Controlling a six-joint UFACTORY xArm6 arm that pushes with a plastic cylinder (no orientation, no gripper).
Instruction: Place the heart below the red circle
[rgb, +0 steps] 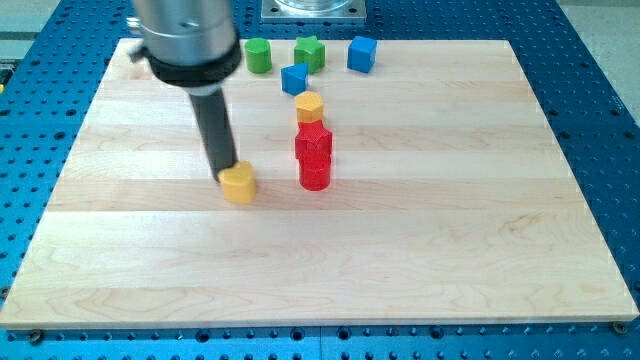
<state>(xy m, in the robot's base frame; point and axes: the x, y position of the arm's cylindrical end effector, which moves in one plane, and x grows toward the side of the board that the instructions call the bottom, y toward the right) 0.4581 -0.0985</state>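
The wooden desk (450, 250) carries every block loose. My rod has no hand; my tip (226, 176) touches the yellow heart (239, 185) left of centre. The red circle (314, 174) stands just right of it, touching a red block (314, 142) of unclear shape. A yellow hexagon (309, 105) sits behind. Near the far edge: green cylinder (259, 55), green star (310, 51), blue cube (362, 53), another blue block (294, 78).

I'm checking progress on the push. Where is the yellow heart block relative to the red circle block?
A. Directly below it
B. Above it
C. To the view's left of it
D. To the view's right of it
C: the yellow heart sits left of the red circle, with my tip touching the heart's left edge.
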